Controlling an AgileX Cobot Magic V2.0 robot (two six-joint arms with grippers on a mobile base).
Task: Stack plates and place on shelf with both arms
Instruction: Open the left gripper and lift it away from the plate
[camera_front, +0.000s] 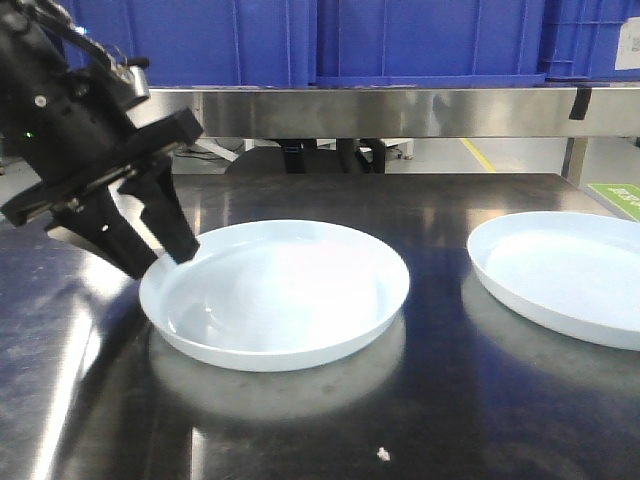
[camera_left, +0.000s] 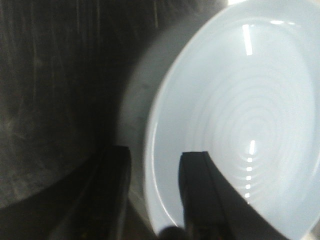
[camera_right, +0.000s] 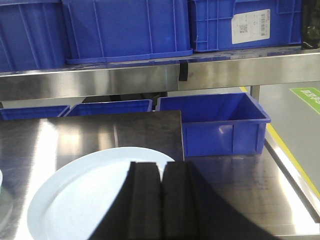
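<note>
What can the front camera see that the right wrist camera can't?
Only the front-facing view shows the left gripper, open, with a finger on each side of the left plate's rim.

Only the right wrist view shows the right gripper, shut on nothing, and an open blue crate behind the table.

Both show the right plate lying flat on the steel table, plus the shelf with blue crates sitting on it.

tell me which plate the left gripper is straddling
The centre plate: its rim sits between the left gripper's open fingers. The other plate lies apart, at right.
</note>
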